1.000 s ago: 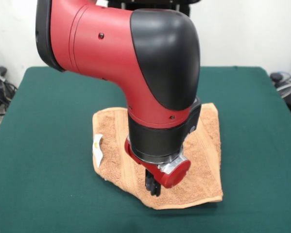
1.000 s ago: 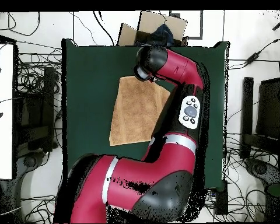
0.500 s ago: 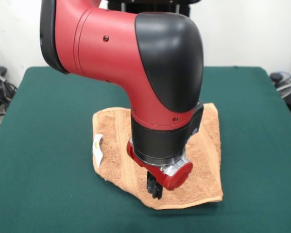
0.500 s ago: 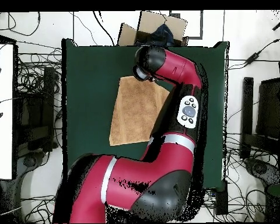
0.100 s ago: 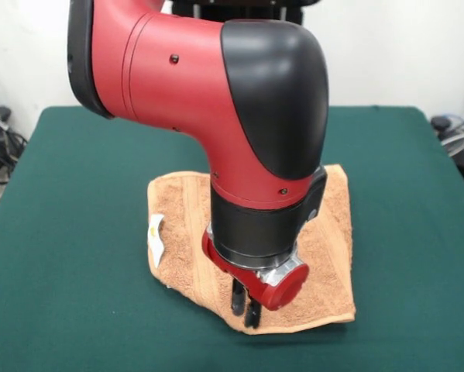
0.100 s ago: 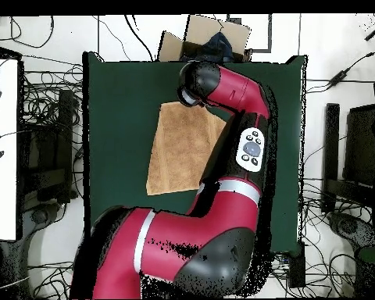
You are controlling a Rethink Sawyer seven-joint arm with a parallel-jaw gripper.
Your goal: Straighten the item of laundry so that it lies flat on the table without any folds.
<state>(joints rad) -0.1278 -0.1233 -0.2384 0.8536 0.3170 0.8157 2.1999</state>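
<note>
A red robot arm lowers its gripper, fingers slightly apart and holding nothing, onto the near corner of a tan towel lying mid-table, apparently ready to pinch it and pull outward.

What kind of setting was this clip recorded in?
Most likely a robotics lab: the arm works over a green-covered table holding only a towel, with loose cables and a cardboard box around it.
</note>
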